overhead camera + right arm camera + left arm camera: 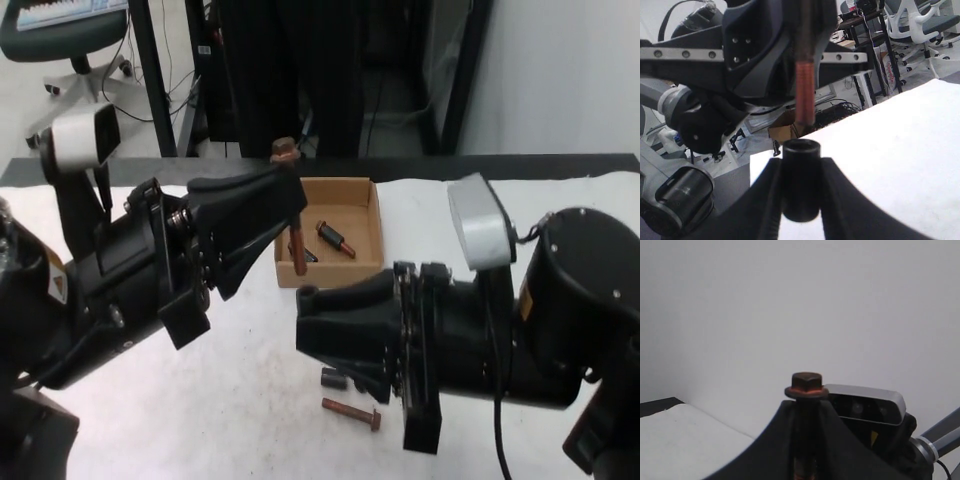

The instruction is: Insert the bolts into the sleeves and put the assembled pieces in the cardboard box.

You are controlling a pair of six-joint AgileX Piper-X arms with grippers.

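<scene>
My left gripper (806, 412) is shut on a rusty copper bolt (806, 385), held upright with its hex head on top. In the high view that bolt (297, 250) hangs in front of the cardboard box (365, 205), under the left gripper (290, 205). My right gripper (800, 172) is shut on a black sleeve (800, 187), whose open end faces up. The bolt's threaded tip (804, 95) hangs just above the sleeve's mouth, not inside it. In the high view the right gripper (312, 300) sits right below the bolt. Two assembled pieces lie in the box.
A spare black sleeve (333, 378) and a loose bolt (352, 412) lie on the white bench near its front, beside the right arm. The bench's dark back edge (520, 165) runs behind the box. An office chair (70, 40) stands beyond it at the far left.
</scene>
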